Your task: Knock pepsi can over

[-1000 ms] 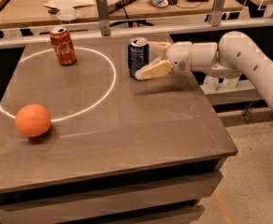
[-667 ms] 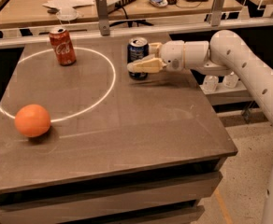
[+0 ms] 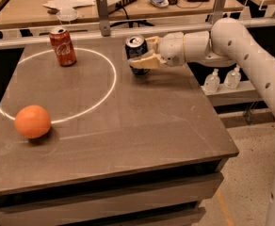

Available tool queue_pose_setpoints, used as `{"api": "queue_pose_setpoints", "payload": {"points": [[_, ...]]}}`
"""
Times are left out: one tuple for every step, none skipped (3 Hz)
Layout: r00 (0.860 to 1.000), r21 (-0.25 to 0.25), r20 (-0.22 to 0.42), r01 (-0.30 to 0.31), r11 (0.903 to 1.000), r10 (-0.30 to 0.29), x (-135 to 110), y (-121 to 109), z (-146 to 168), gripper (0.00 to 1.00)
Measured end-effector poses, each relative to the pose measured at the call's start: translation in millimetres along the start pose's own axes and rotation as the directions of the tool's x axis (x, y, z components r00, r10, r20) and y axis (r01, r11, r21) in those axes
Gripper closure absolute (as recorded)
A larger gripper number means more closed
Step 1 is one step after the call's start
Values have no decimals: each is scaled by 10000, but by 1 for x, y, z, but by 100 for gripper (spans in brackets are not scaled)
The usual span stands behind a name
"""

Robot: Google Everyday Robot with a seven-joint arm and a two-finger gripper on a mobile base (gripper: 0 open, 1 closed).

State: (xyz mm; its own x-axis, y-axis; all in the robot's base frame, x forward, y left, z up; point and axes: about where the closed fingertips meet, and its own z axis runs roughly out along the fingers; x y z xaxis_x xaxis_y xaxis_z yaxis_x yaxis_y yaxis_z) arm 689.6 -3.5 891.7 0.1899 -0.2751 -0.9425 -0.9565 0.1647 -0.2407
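Note:
The pepsi can is dark blue with a silver top. It is tilted in my gripper at the far middle of the grey table, just right of the white circle line. My gripper reaches in from the right at can height. It is closing, with one finger across the can's front and the other behind it, so the can sits between them.
A red cola can stands at the far left inside the white circle. An orange lies at the near left on the circle line. A rail with posts runs behind the table. Two bottles stand on a low shelf to the right.
My gripper has moved left onto the pepsi can, and its fingers now straddle the can. The can has tilted in about the same place.

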Motion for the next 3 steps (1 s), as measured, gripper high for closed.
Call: {"api": "queue_pose_setpoints", "payload": {"points": [[9045,25,-1840,3918,9201,-3847,-45,9,-6,100],[8044,-386,-2610,5437,8384,-5336,-64,9,-11,100],[8044,-386,-2610,5437,8384,-5336,-64,9,-11,100]]}}
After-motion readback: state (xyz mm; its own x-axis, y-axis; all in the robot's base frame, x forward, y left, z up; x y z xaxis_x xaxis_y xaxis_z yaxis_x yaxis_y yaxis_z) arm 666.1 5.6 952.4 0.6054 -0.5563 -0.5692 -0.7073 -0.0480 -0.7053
